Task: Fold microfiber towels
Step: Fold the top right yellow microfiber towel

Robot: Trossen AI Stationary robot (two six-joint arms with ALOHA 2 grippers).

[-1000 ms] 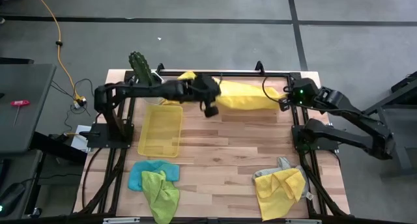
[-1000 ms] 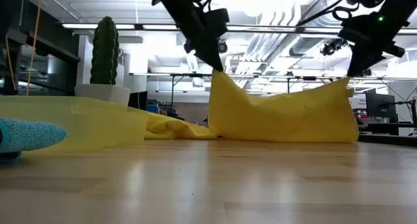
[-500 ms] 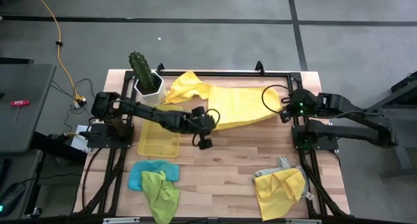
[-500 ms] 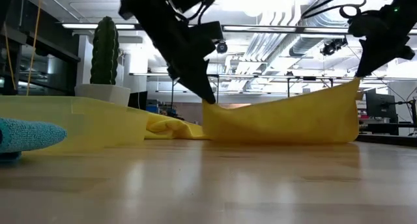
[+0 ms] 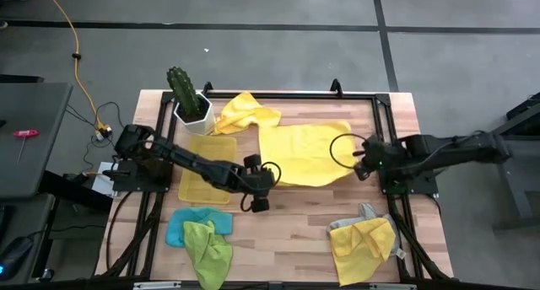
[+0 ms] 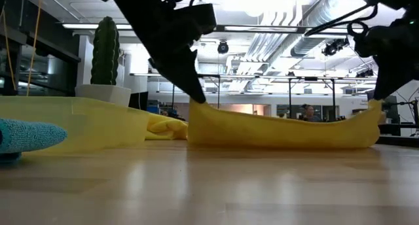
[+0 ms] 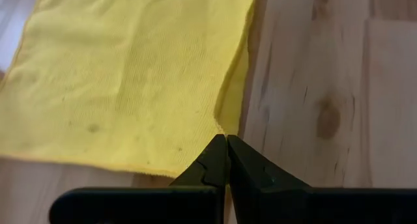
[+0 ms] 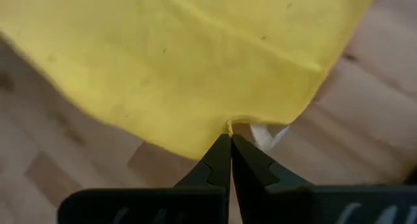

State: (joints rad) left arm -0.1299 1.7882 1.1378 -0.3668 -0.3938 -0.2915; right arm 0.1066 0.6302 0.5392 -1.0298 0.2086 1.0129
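At mid-bench the left gripper (image 5: 268, 177) and right gripper (image 5: 358, 162) each pinch a near corner of the yellow towel (image 5: 304, 151), its far half lying flat toward the far edge. The spreading step seems nearly finished; next, lower and release.

We're in a big open lab or workshop: exposed ducts (image 6: 308, 29) and strip lights (image 6: 111, 26) overhead, rows of benches and monitors (image 6: 378, 104) far behind, grey concrete floor (image 5: 278, 62) with a yellow cable (image 5: 78, 54) around the framed wooden table (image 5: 295, 214).
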